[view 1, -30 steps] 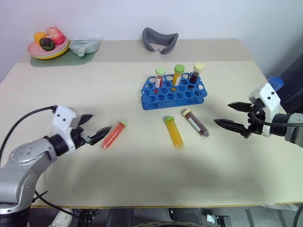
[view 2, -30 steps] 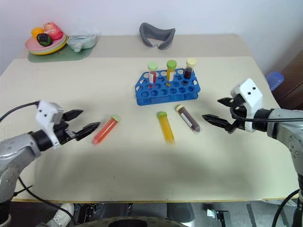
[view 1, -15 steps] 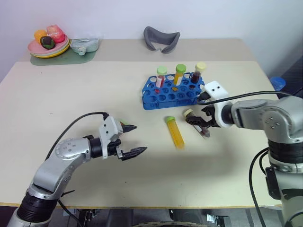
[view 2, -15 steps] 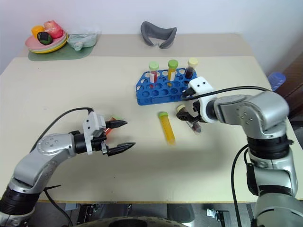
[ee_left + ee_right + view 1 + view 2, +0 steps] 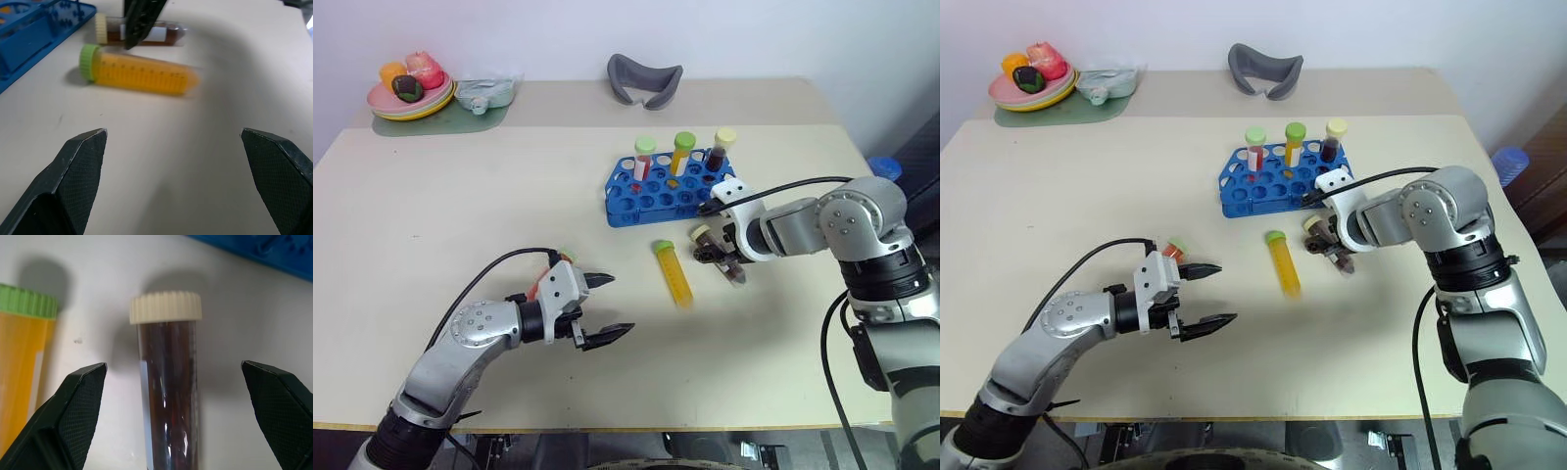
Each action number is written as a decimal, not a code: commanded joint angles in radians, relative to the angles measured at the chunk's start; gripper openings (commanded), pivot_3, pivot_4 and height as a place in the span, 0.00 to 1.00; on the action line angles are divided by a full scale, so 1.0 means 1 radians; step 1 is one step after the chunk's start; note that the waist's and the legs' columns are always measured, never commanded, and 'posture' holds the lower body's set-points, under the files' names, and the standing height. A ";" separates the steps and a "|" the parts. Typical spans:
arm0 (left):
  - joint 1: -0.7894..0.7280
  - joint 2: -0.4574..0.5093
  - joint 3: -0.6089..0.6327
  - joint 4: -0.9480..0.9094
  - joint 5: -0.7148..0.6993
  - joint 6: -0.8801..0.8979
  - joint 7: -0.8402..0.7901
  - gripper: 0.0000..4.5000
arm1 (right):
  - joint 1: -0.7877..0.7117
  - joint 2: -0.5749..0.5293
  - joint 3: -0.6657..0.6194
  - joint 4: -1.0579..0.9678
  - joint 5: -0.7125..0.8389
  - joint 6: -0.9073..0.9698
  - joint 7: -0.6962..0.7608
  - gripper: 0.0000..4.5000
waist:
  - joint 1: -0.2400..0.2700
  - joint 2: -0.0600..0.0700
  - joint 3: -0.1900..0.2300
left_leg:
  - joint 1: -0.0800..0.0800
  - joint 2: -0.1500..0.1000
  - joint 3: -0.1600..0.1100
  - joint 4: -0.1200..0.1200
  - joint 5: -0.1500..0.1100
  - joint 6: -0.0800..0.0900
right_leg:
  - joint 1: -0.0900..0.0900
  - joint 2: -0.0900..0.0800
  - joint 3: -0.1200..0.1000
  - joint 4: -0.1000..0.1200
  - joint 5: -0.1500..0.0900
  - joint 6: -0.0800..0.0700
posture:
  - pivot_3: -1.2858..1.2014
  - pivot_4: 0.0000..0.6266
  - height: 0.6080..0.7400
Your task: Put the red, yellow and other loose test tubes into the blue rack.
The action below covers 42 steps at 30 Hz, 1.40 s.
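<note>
My left gripper (image 5: 603, 308) hovers low over the tabletop (image 5: 431, 215), fingers wide, beside the red tube (image 5: 1173, 249). Farther on, my right gripper (image 5: 173, 377), fingers wide, straddles the dark tube (image 5: 168, 382) beside the yellow tube (image 5: 674, 273), before the blue rack (image 5: 668, 194).

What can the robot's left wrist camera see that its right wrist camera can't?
Left wrist view alone: the whole yellow tube lying on its side, and the right gripper's black fingers coming down over the dark tube. Right wrist view alone: that gripper's two open fingers standing on either side of the dark tube, and a close look at its ridged cream cap. Both: the yellow tube's green cap, the dark tube, the blue rack's edge and the table.
</note>
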 commanded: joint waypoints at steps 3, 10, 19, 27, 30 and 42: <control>-0.004 -0.009 0.001 -0.032 0.011 -0.022 0.010 1.00 | -0.043 0.006 0.013 0.034 0.048 0.007 -0.036 0.81 | 0.000 0.000 0.000 | 0.000 0.000 0.000 0.000 0.000 0.000 | 0.000 0.000 0.000 0.000 0.000 0.000 | 0.52 0.24 1.00; 0.000 -0.010 0.004 -0.024 0.019 -0.029 0.010 1.00 | -0.053 0.016 0.014 0.036 0.068 0.007 -0.061 0.17 | 0.000 0.000 0.000 | 0.000 0.000 0.000 0.000 0.000 0.000 | 0.000 0.000 0.000 0.000 0.000 0.000 | 0.52 0.24 1.00; 0.009 -0.002 0.031 -0.016 0.018 -0.037 0.007 1.00 | 0.013 -0.043 -0.164 -0.275 0.074 -0.089 0.057 0.17 | 0.002 0.001 0.000 | -0.001 0.000 0.000 0.000 0.000 0.000 | -0.001 0.000 0.000 0.000 0.000 0.000 | 0.52 0.24 1.00; -0.050 -0.093 0.071 0.059 0.012 -0.079 0.068 1.00 | 0.274 0.107 -0.390 -0.454 -0.233 -0.681 0.091 0.17 | 0.003 -0.001 -0.001 | 0.000 0.000 0.000 0.001 0.000 0.000 | 0.001 0.000 0.000 0.000 0.000 0.000 | 0.52 0.24 1.00; -0.101 -0.144 0.060 0.115 0.047 -0.115 0.102 1.00 | 0.368 0.212 -0.310 -0.425 -0.447 -0.924 0.072 0.17 | 0.000 0.000 -0.001 | 0.000 0.000 0.000 0.001 0.000 0.000 | 0.001 0.000 0.000 0.001 0.000 0.000 | 0.52 0.24 1.00; -0.156 -0.294 0.024 0.138 0.046 -0.160 0.152 1.00 | 0.392 0.486 -0.279 -0.046 -0.776 -1.501 0.088 0.17 | 0.000 0.001 -0.001 | 0.000 0.000 0.000 0.000 0.001 -0.002 | 0.000 0.000 0.000 0.002 0.000 0.000 | 0.52 0.24 1.00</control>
